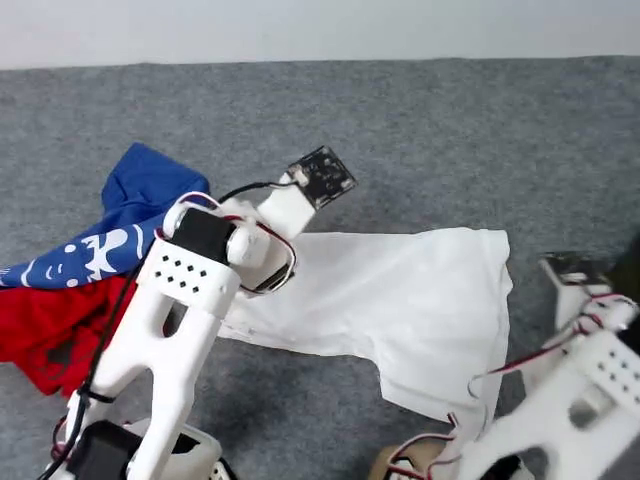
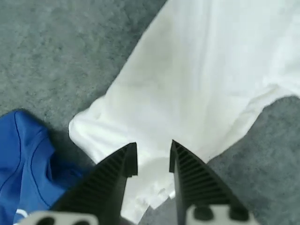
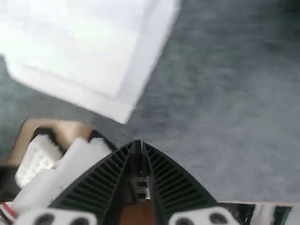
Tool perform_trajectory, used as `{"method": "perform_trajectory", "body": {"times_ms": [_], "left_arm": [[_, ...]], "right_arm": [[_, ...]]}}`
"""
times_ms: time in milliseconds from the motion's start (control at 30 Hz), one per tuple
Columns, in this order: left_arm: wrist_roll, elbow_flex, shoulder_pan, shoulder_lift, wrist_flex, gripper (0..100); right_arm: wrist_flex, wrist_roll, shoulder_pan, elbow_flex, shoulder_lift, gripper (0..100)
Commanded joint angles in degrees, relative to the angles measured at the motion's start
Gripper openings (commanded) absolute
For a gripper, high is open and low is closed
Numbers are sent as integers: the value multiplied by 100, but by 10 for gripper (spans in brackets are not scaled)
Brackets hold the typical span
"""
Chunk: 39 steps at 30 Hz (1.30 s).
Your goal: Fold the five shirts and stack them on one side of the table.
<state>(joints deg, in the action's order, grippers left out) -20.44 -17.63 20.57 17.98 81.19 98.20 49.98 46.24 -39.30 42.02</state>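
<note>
Riskily, my left gripper hovers with jaws apart over an edge of the white shirt; a shallow pinch could, I judge, drag it crooked. It lies spread and rumpled mid-frame, my right gripper closed and empty at right, blue shirt and red shirt heaped at left.

Heap left of, perhaps touching, shirt
</note>
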Motion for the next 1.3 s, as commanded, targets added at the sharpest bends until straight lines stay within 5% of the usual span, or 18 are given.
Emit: {"method": "perform_trajectory", "body": {"times_ms": [0,233,533,900,1267], "left_arm": [[607,470,545,176,-316,122],[853,585,2040,-352,-774,122],[835,2132,2681,-2479,-703,122],[-62,3741,3429,-4026,413,126],[-484,3890,3701,-4501,413,201]], "right_arm": [[75,457,655,387,585,9],[4,1196,2088,396,673,9],[-769,1336,3424,360,673,10],[-796,1319,3670,360,673,11],[-778,1310,3697,281,673,10]]}}
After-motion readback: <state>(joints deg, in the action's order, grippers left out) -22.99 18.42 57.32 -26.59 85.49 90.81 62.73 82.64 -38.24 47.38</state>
